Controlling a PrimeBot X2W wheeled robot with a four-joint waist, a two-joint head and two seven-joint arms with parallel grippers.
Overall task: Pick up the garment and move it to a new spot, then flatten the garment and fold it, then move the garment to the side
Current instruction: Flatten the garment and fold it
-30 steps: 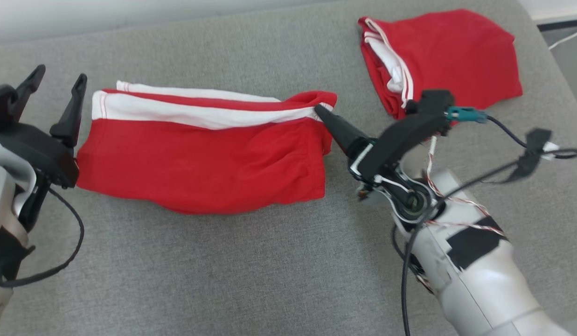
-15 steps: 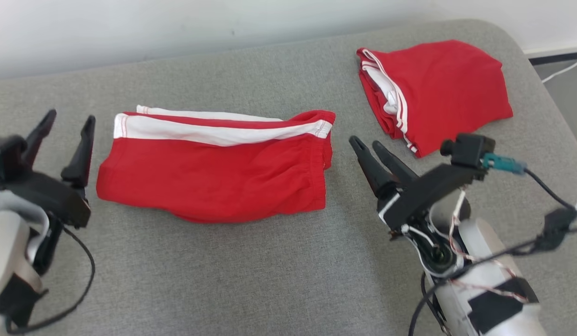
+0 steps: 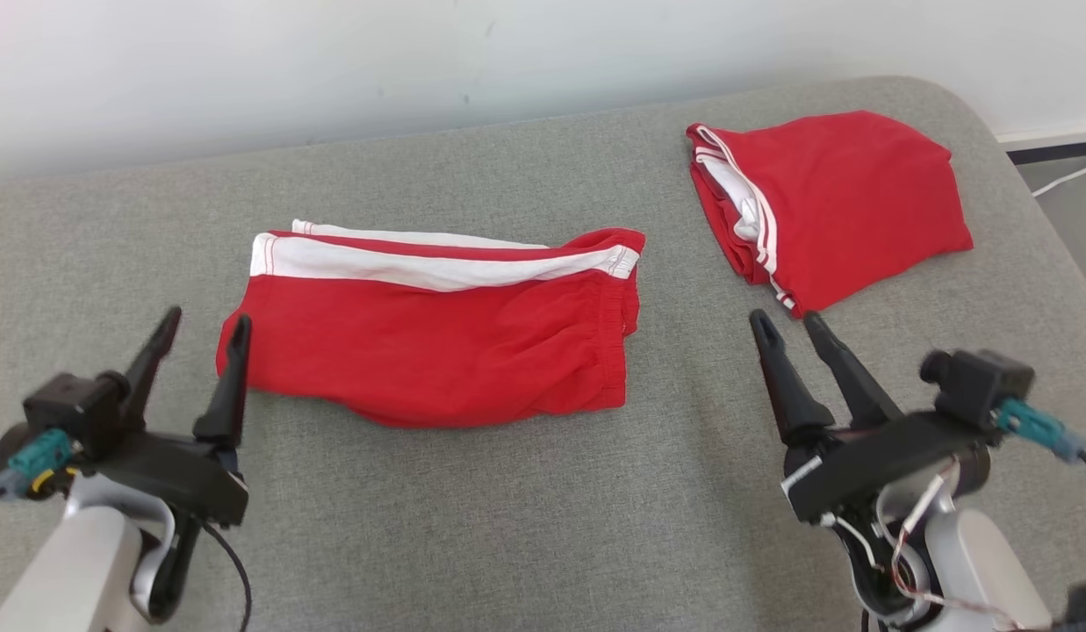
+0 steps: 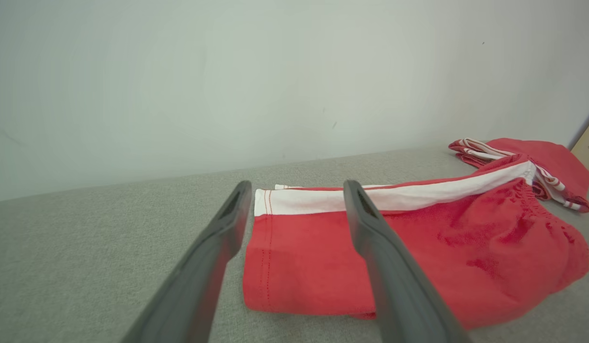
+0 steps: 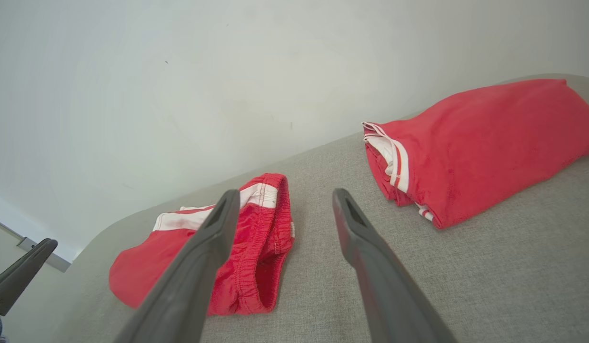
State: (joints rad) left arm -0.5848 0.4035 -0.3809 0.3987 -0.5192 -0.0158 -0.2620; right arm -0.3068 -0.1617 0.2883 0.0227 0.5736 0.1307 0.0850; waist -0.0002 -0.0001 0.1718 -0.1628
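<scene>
Both jaws are spread wide and nothing is held. The left gripper [image 3: 206,319] is poised just off the left hem of the folded garment [image 3: 437,351]. The right gripper [image 3: 784,317] is placed between its waistband edge and a second folded piece [image 3: 841,202]. Bare grey cushion [image 3: 507,527] is left nearer.

So the right gripper [image 3: 784,318] has backed right off. A second ago one fingertip was on the waistband corner of the red shorts [image 3: 437,351]; now it sits clear of them at the lower right, fingers pointing up with a gap between. The left gripper [image 3: 207,319] pulled back too, from alongside the shorts' left hem to just off its lower corner. The head camera also tilted up, so more of the wall [image 3: 332,70] shows.
</scene>
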